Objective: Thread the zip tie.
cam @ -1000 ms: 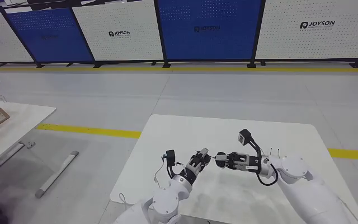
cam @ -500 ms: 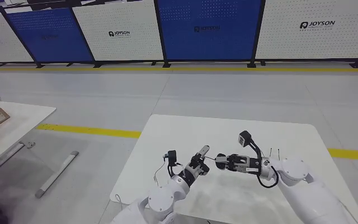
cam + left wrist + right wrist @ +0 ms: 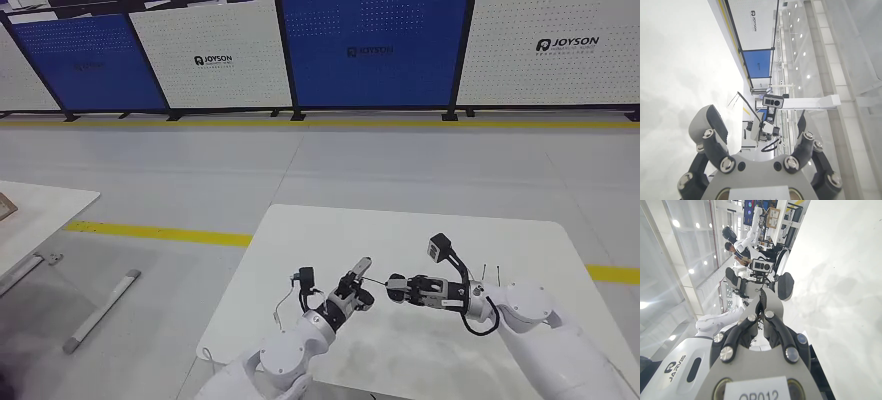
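Black zip tie [image 3: 749, 107], thin and stiff, pinched between the closed fingers of my right tool [image 3: 761, 294], which is clamped fully on it with no gap left between its pads. The strap projects from the fingertips across the short space toward my left tool [image 3: 357, 282]. Gripped this way, I judge, the free length is straight enough to be aimed.

My left tool stands wide open and holds nothing. Its two dark pads [image 3: 785, 285] lie either side of the strap's line and, as the left wrist view shows it, clear of the strap, so that the opening frames the end facing it.

Both tools hover over the white counter [image 3: 300, 250], facing each other almost nose to nose. The tie spans the gap in the air and does not rest on the surface. Held aloft, it can be turned without dragging.

I cannot make out the locking head, nor which end faces the left tool; the strap is too fine for that.

Stage, as a judgement: threading is not yet done, since no loop is visible and only one tool has the tie. The next step calls for the left tool to close on the free part without knocking it off line. A slim strap may flex or swivel in a two-finger pinch, so alignment is the chief risk.
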